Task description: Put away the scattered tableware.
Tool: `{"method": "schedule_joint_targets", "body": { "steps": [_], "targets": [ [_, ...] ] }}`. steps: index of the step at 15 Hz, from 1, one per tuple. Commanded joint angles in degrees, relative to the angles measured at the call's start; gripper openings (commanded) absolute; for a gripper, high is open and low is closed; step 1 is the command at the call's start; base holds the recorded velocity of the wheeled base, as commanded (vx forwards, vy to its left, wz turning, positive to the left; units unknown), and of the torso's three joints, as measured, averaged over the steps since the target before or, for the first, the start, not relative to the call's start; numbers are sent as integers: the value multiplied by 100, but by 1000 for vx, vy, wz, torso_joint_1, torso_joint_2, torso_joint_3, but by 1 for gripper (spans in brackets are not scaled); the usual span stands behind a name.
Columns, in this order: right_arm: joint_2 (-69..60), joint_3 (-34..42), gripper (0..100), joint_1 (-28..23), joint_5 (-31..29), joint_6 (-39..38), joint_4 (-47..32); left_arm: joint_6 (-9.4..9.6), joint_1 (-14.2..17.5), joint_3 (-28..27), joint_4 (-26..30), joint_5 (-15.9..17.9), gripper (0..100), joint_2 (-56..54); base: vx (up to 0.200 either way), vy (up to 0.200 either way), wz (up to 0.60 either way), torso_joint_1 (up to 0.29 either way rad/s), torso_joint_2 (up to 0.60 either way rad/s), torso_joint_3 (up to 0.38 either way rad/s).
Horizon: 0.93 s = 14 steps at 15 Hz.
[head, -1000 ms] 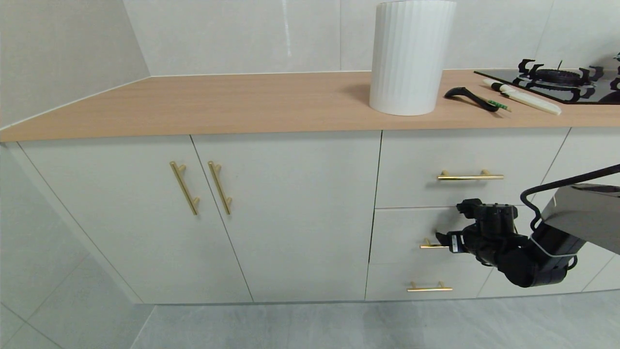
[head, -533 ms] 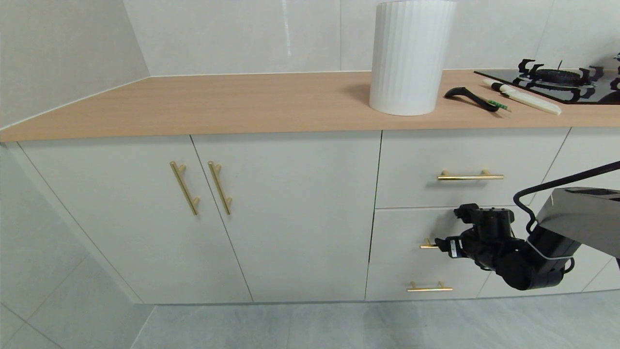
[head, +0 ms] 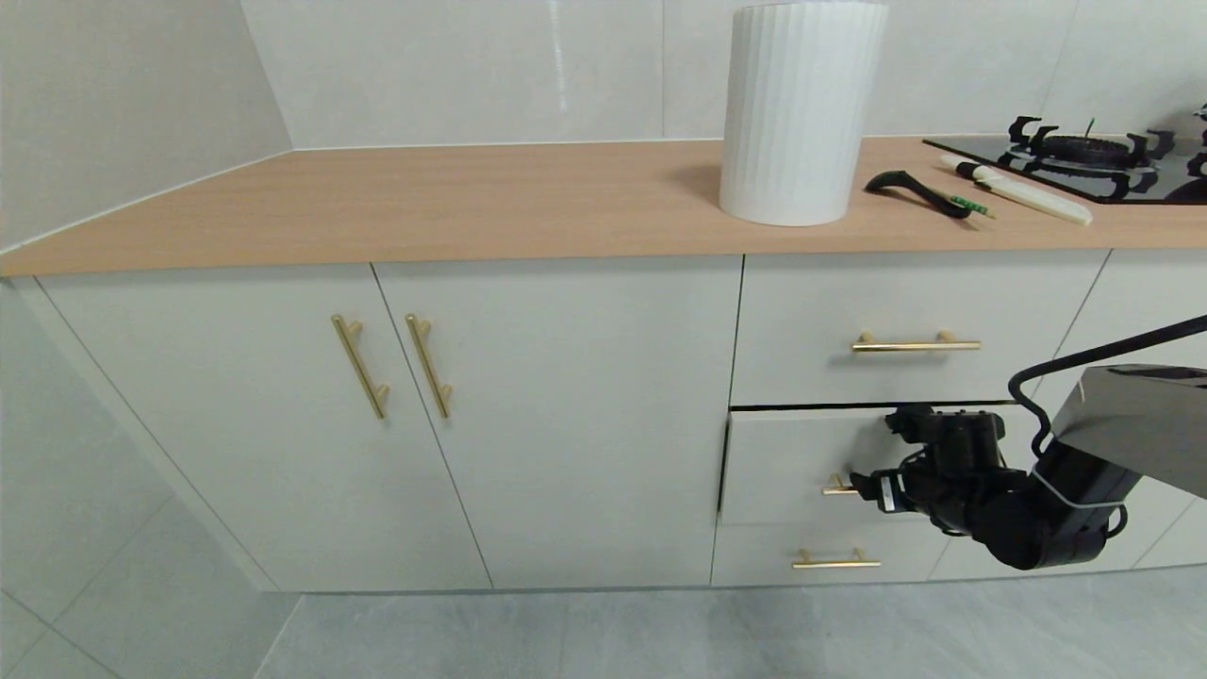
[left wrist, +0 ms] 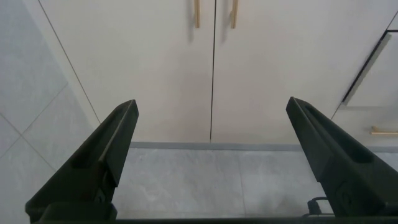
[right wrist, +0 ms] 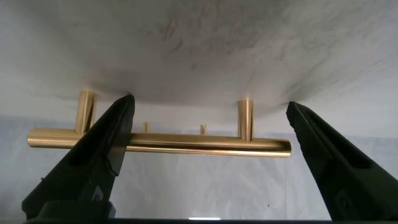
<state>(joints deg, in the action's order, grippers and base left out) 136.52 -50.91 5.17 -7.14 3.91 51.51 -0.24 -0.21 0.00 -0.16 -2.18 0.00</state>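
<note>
The scattered tableware lies on the countertop [head: 424, 203], high above the right gripper [head: 863, 486] and farther back: a black spoon [head: 910, 184], a pair of chopsticks [head: 967, 202] touching it, and a white knife [head: 1023, 193] just beside them at the edge of the stove [head: 1084, 156]. A tall white ribbed canister [head: 797, 113] stands next to the spoon. None of the pieces has moved.

What has changed is below them. The middle drawer [head: 792, 462], shut a second ago, now stands slightly out from the cabinet face, with a dark gap along its top edge and down its left side. The right gripper sits at that drawer's brass handle [head: 837, 488] and has drawn back a little toward the robot, bringing the drawer front with it. In the right wrist view the right gripper [right wrist: 210, 106] has its jaws spread wide, the handle [right wrist: 205, 146] running across just beyond the fingertips rather than being pinched between them, so the pull looks like a hook, not a clamp.

The left gripper [left wrist: 211, 104] hangs with its jaws equally wide and nothing between them, facing the floor and the foot of the double cabinet doors [left wrist: 214, 56].

By the look of it, storage is only starting to open. The drawer probably needs to come out much farther before any utensil can go in.
</note>
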Motion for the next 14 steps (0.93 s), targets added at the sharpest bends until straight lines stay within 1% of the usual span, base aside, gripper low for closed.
{"method": "schedule_joint_targets", "body": {
  "steps": [1,2,4,6,7,8,10,14],
  "targets": [
    [-249,283,100,19,2,31,-44,-2,3,0,-2,-2,100,9,0,0,0,0,0,0],
    [-548,468,100,90,2,31,-132,-2,3,0,-2,-2,100,9,0,0,0,0,0,0],
    [-1400,679,100,204,46,48,-774,-2,3,0,-2,-2,100,9,0,0,0,0,0,0],
    [-2701,670,100,362,73,48,-2118,-2,3,0,-2,-2,100,9,0,0,0,0,0,0],
    [-2982,644,100,397,99,39,-2417,-2,3,0,-2,-2,100,9,0,0,0,0,0,0],
    [-3580,512,100,424,169,22,-2918,-2,3,0,-2,-2,100,9,0,0,0,0,0,0],
    [-3800,389,100,424,152,13,-3015,-2,3,0,-2,-2,100,9,0,0,0,0,0,0],
    [-3290,28,100,432,152,-189,-2962,-2,3,0,-2,7,100,9,0,0,0,0,0,0]
  ]
}}
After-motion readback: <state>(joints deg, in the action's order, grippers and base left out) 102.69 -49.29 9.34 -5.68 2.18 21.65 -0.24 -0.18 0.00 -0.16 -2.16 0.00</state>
